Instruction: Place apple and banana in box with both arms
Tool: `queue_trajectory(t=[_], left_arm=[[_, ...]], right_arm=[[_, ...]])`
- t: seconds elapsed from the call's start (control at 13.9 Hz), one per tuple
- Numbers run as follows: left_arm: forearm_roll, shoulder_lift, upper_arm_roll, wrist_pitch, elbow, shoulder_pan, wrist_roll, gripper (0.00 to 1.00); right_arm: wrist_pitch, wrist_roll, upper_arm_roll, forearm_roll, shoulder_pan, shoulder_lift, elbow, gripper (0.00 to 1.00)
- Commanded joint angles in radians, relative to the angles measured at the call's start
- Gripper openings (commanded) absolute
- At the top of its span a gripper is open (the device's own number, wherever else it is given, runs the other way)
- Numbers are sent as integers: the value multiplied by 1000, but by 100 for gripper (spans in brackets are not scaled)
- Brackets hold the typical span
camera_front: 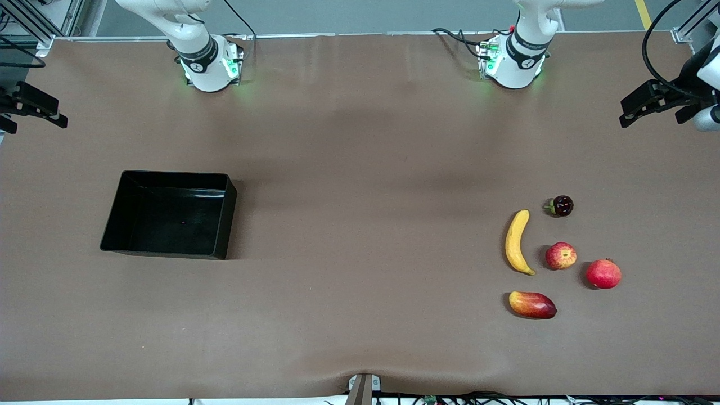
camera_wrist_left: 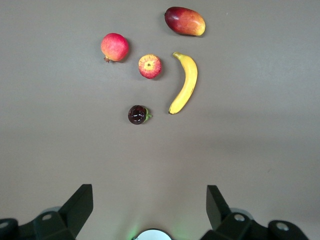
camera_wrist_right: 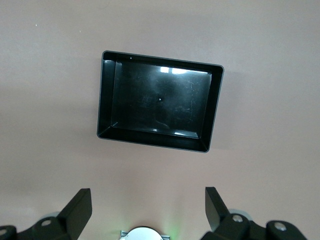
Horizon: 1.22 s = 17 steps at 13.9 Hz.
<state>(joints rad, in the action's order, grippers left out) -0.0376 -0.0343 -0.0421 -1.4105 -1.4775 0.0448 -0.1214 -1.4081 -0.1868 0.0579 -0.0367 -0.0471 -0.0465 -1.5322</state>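
Observation:
The apple (camera_front: 561, 255), small, red with yellow streaks, lies toward the left arm's end of the table, beside the yellow banana (camera_front: 517, 242). Both show in the left wrist view, the apple (camera_wrist_left: 149, 66) and the banana (camera_wrist_left: 185, 83), far below the open, empty left gripper (camera_wrist_left: 149, 200). The black box (camera_front: 169, 219) stands empty toward the right arm's end. In the right wrist view the box (camera_wrist_right: 159, 102) lies far below the open, empty right gripper (camera_wrist_right: 147, 200). Both grippers show in the front view; so do the arms' bases.
A red pomegranate (camera_front: 603, 273) lies beside the apple, a red-yellow mango (camera_front: 532, 304) nearer the front camera, and a dark round fruit (camera_front: 561, 205) farther from it. The black grippers (camera_front: 652, 101) stick in at both table ends.

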Motion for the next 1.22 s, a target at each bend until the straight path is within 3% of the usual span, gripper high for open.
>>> queue_trajectory(t=[0.0, 0.36, 0.79, 1.15], left_arm=[[8, -10, 1, 12, 2, -8, -7, 100], [7, 1, 8, 12, 3, -11, -3, 100], [12, 131, 25, -71, -20, -65, 14, 100], [-10, 126, 22, -341, -255, -71, 14, 100]], right_arm=[[4, 10, -10, 15, -13, 10, 21, 100], [4, 9, -10, 15, -16, 10, 21, 100], [3, 7, -10, 15, -28, 13, 21, 100], [3, 7, -10, 14, -45, 20, 23, 100]])
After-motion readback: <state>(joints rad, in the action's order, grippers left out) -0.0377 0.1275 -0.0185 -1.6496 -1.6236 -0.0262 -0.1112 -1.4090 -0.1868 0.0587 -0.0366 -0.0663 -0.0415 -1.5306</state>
